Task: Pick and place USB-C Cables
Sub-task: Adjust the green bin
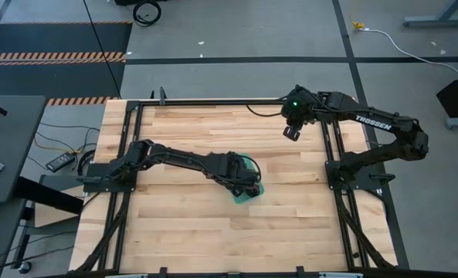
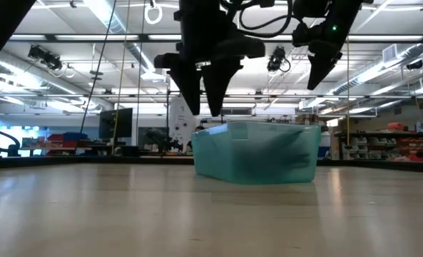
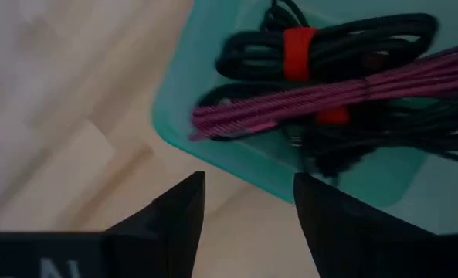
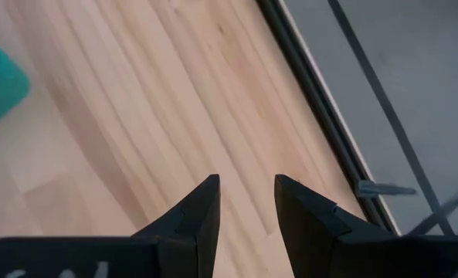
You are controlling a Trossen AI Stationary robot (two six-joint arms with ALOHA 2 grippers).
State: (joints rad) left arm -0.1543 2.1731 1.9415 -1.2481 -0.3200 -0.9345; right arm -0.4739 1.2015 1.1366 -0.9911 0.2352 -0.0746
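A teal tray [image 3: 213, 147] sits on the wooden table near its middle [image 1: 248, 193] and holds several coiled USB-C cables: black bundles with red ties [image 3: 298, 54] and a maroon-purple one [image 3: 329, 96] lying across them. My left gripper [image 3: 248, 205] hovers open above the tray's rim, holding nothing; in the low view its fingers [image 2: 207, 86] point down above the tray [image 2: 257, 153]. My right gripper [image 4: 246, 205] is open and empty, raised over bare wood near the table's far right [image 1: 293, 127].
A black metal frame [image 1: 329, 139] runs along the table's far and right sides. Bare wood lies around the tray toward the near edge [image 1: 213, 239]. Beyond the table's right edge is grey floor [image 4: 414, 69].
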